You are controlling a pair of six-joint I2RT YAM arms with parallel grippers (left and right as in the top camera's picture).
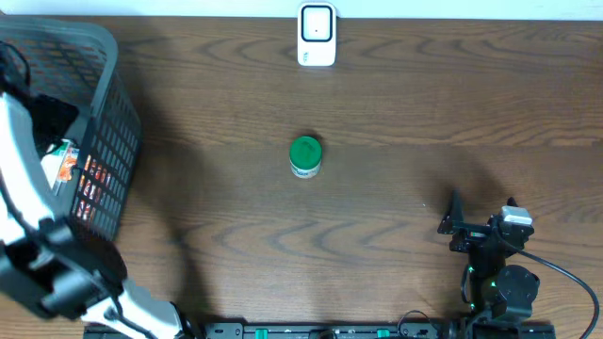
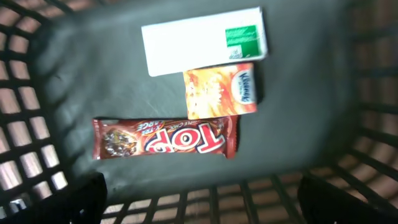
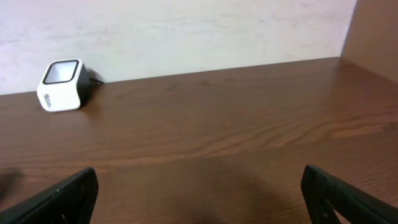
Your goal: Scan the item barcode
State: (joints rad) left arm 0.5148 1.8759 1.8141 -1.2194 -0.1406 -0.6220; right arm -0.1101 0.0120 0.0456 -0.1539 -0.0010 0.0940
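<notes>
picking an item to scan

left jaws are hanging wide apart over the top chocolate bar (image 2: 165,138) in the basket (image 1: 118,122) at 9 o'clock, likely choosing it. right jaws are sitting apart at 5 o'clock, facing the barcode scanner (image 1: 317,36) at 12.
</notes>
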